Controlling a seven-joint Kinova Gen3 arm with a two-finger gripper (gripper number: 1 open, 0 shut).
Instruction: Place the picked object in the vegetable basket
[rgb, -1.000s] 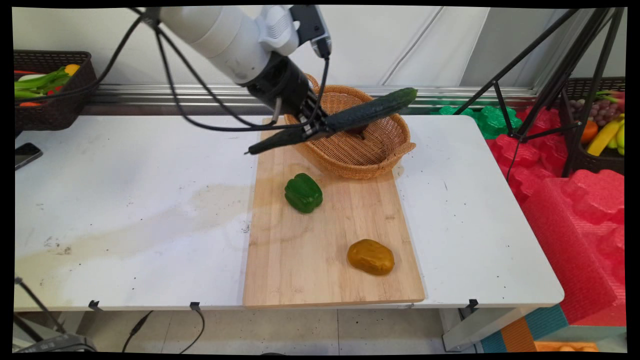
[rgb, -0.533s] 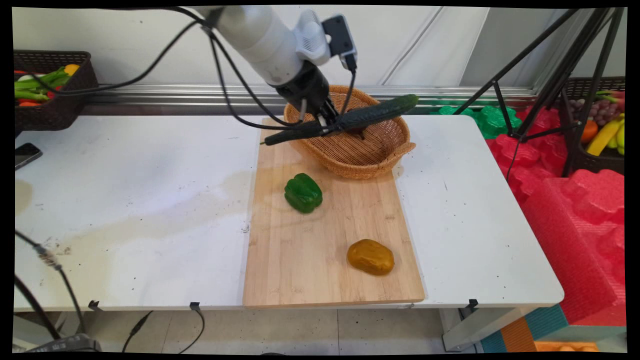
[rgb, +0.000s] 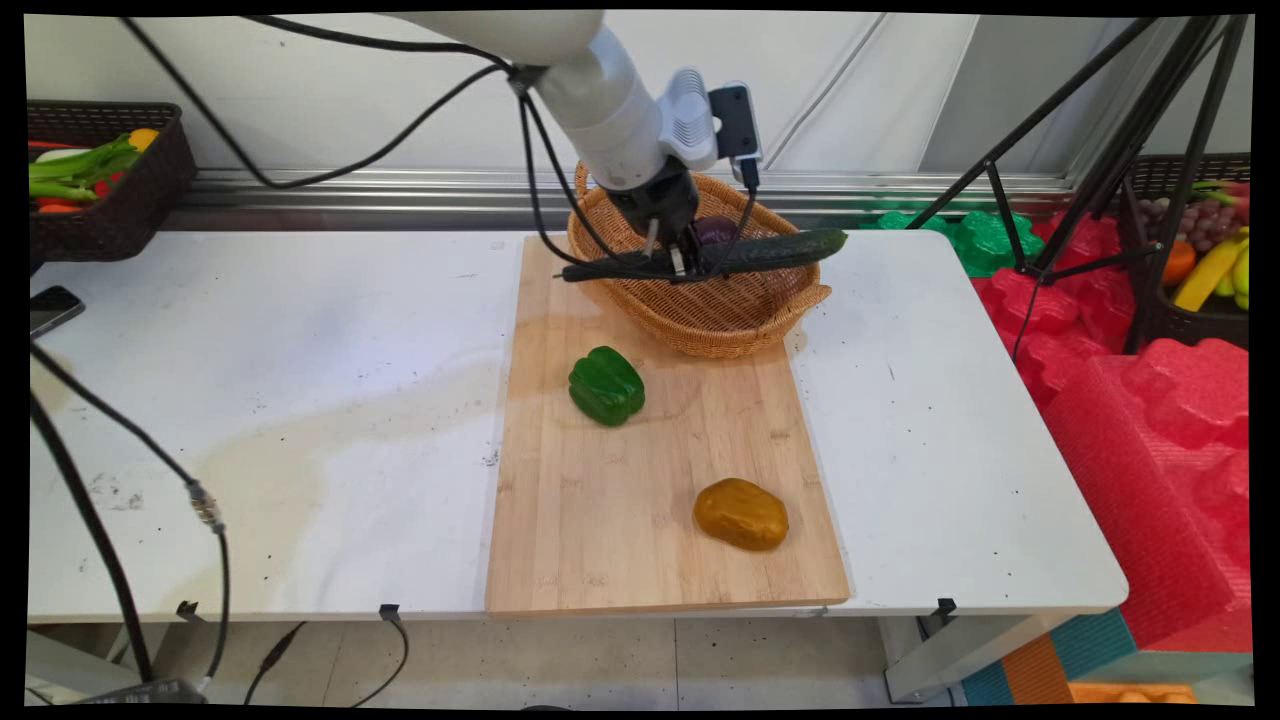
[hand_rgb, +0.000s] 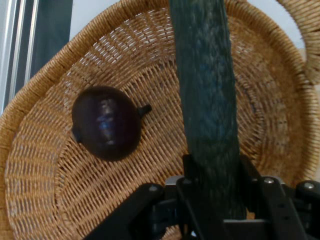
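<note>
The pincer (rgb: 683, 268) is clamped around a long dark cucumber (rgb: 760, 252), holding it level over the wicker basket (rgb: 740, 320), where a purple onion (hand_rgb: 106, 122) lies beneath it.

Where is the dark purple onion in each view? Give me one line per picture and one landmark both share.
Main view: the purple onion peeks out inside the wicker basket, at the picture's upper middle, just behind the cucumber and right of the claw.
Hand view: the onion lies left of centre on the basket's woven floor, left of the cucumber.
Shared landmark: the cucumber, held over the basket by the claw.
</note>
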